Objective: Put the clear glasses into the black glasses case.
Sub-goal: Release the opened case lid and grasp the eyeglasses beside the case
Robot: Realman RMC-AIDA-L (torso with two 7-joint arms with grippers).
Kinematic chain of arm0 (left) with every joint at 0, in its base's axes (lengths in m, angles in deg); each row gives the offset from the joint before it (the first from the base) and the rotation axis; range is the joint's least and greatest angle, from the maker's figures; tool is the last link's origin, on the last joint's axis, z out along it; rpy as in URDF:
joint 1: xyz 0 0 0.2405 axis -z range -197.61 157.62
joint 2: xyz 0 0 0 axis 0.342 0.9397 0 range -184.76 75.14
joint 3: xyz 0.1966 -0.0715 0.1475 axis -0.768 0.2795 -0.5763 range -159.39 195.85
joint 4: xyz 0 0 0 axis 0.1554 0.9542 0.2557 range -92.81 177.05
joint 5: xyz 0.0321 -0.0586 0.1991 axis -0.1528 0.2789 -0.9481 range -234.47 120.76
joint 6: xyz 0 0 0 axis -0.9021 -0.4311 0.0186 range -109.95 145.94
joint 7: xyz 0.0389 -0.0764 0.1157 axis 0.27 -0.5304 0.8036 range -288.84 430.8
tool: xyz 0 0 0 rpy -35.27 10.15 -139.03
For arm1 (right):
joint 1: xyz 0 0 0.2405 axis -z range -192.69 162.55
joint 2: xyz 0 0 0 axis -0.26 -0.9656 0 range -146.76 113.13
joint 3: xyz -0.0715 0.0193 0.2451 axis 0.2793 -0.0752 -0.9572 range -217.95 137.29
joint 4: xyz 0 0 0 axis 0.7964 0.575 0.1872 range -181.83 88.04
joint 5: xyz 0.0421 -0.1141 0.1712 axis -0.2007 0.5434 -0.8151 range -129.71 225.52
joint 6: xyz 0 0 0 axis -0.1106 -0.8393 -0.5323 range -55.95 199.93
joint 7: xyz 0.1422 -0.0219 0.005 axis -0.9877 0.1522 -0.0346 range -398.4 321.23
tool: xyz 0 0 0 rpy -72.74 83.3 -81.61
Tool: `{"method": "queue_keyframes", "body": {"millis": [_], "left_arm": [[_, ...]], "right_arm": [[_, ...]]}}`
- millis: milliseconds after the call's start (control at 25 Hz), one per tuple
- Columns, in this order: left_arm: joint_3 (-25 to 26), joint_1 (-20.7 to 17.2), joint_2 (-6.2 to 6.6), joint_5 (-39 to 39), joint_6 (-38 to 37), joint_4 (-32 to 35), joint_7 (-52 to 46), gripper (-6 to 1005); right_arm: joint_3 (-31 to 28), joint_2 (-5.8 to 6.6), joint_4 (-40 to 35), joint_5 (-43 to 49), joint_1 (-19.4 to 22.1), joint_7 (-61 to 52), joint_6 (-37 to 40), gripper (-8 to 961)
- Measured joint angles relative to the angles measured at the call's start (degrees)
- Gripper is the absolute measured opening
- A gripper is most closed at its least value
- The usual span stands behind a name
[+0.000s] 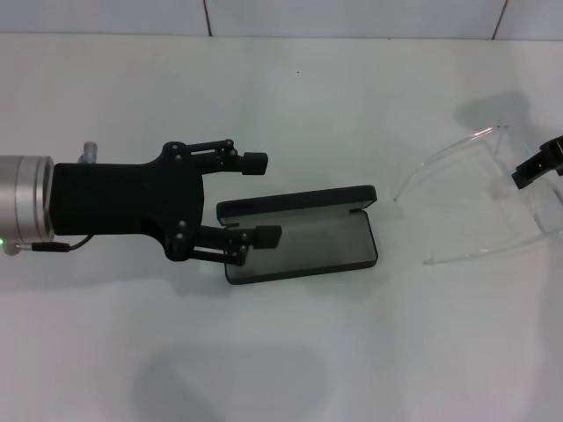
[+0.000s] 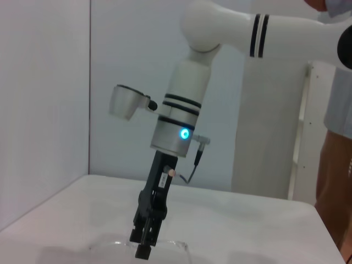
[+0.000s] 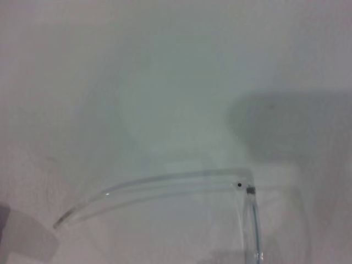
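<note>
The clear glasses (image 1: 479, 198) lie on a broad white table (image 1: 290, 352) whose far edge meets a pale tiled wall (image 1: 352, 16); in the left wrist view the table runs back to plain light walls, and a person's arm and clothing show at the edge of that view. The glasses sit toward the robot's right, arms unfolded and pointing toward the black glasses case (image 1: 303, 233), their tips close to it. The case rests near the middle of the table, lid swung open and standing along its far side, grey lining showing.

The left arm reaches in low and level from the robot's left. The left gripper (image 1: 262, 199) has its two fingers spread wide apart and clasps nothing: one fingertip hovers over the near end of the open case, the other beyond the lid on the far side.

The right arm comes down steeply from above. The right gripper (image 1: 538, 163) is at the lens end of the glasses, its dark fingers spread apart at the clear frame; whether they truly clamp the plastic I cannot tell. The right wrist view shows one clear arm and its hinge (image 3: 250, 190) against the white surface
</note>
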Motion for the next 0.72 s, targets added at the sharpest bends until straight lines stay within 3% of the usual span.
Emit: {"method": "queue_keyframes", "body": {"millis": [480,720], "left_arm": [[0.00,-0.03,0.00,0.43,0.00,0.01,0.46,867],[0.00,-0.03,0.00,0.68,0.00,0.01,0.46,867]], "right_arm": [[0.00,-0.91,0.06,0.53,0.06,4.36,-0.19,545],[0.00,-0.92,0.06,0.46,0.16,4.45,-0.70,310]]}}
